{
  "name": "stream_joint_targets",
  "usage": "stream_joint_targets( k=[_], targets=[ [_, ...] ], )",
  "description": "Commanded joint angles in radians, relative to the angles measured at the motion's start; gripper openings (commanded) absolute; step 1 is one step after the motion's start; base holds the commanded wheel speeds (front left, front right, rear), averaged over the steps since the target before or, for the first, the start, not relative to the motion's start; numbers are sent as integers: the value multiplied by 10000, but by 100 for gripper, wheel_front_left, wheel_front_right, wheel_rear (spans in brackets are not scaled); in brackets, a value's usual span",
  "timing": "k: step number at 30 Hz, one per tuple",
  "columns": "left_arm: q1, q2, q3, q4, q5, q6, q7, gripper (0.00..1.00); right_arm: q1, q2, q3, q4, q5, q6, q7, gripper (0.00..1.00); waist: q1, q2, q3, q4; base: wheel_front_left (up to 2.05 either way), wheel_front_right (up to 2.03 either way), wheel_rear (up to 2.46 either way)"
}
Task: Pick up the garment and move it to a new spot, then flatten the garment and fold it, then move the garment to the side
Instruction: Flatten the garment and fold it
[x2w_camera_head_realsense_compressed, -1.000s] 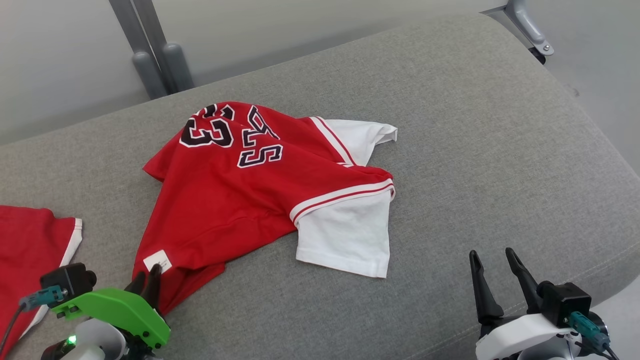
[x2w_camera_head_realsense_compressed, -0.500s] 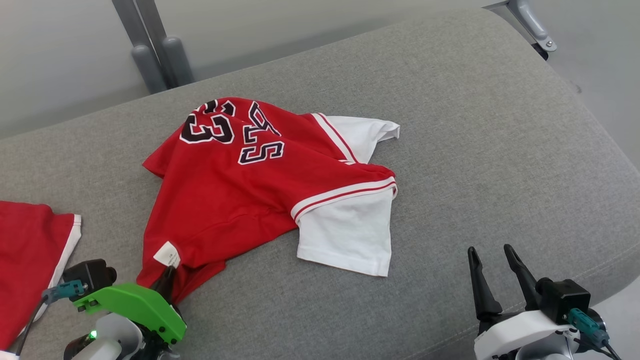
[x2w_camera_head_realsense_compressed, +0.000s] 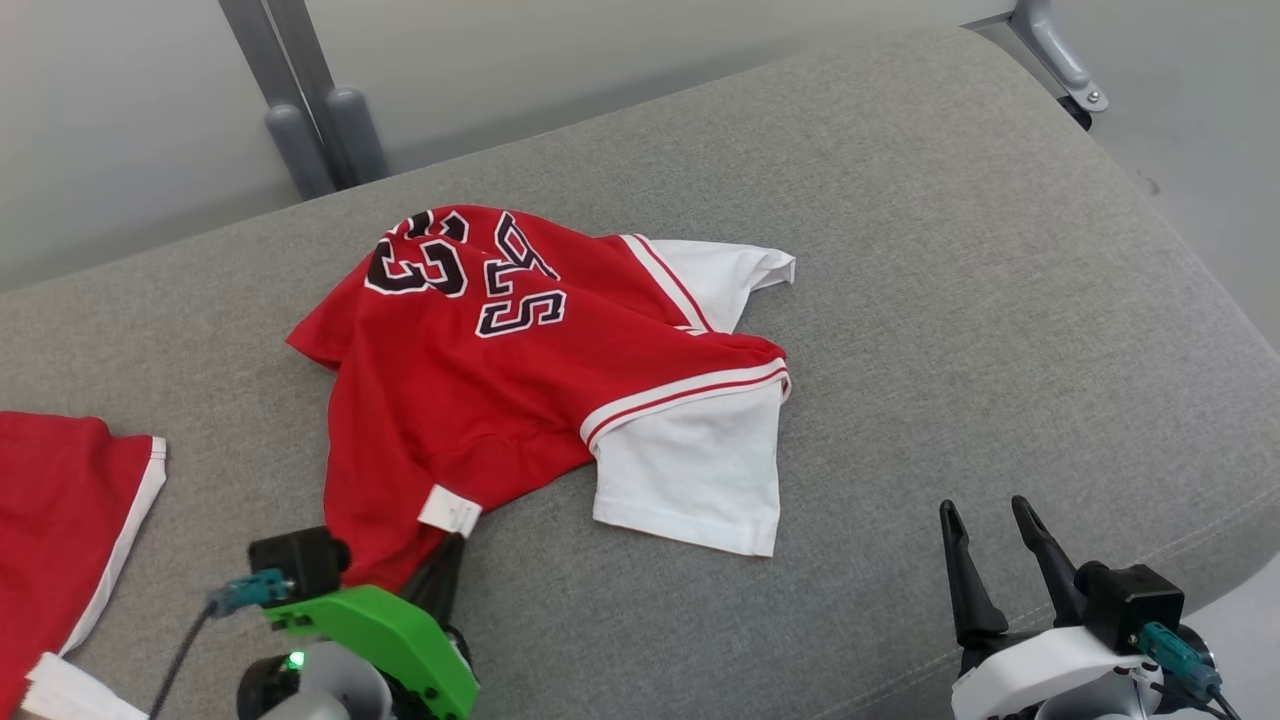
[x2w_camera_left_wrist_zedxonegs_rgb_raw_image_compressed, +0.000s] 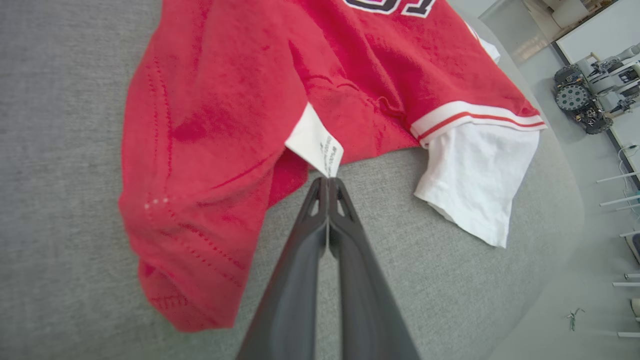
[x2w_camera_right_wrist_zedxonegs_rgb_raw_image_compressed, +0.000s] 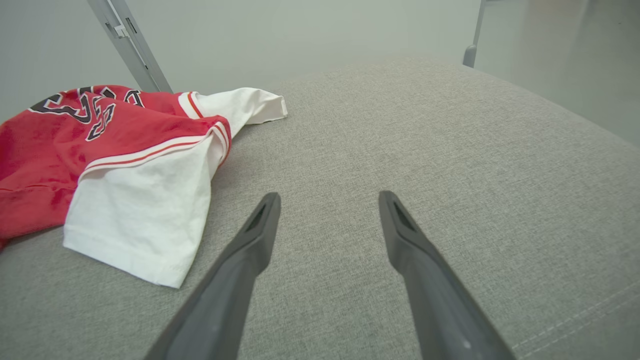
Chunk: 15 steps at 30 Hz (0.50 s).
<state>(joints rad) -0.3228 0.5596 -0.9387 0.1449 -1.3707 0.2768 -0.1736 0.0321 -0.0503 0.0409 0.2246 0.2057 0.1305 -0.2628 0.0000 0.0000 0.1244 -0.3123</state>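
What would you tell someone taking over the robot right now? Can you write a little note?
Left end effector: shut, pinching the white label at the jersey's near corner.
Right end effector: open, empty, hovering over the grey cushion to the right of the jersey.
Jersey: crumpled on the cushion; another red garment lies at the far left.
Done: grip taken.
To do: lift and move the jersey, flatten it, fold it, set it aside.

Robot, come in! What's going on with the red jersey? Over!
Left tool shut on white tag of jersey. Right tool open, over bare cushion. Jersey crumpled, not yet flattened. Nothing in the way; another red garment far left.
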Motion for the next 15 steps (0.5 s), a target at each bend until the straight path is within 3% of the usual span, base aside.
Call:
stream_joint_targets(
  k=[1,8,15],
  targets=[
    [4,-174,-204,-207,250,147,-60,0,75,-10,-11,10,43,5,-31,100,0,0,-39,31,0,0,0],
    [27,-893,-1197,-477,1006,641,136,0,115,-8,29,11,-56,5,-31,100,0,0,-102,94,0,0,0],
    [386,-1805,-1803,332,1134,622,27,0,147,-10,43,63,-138,5,-31,100,0,0,-114,120,0,0,0]
  ],
)
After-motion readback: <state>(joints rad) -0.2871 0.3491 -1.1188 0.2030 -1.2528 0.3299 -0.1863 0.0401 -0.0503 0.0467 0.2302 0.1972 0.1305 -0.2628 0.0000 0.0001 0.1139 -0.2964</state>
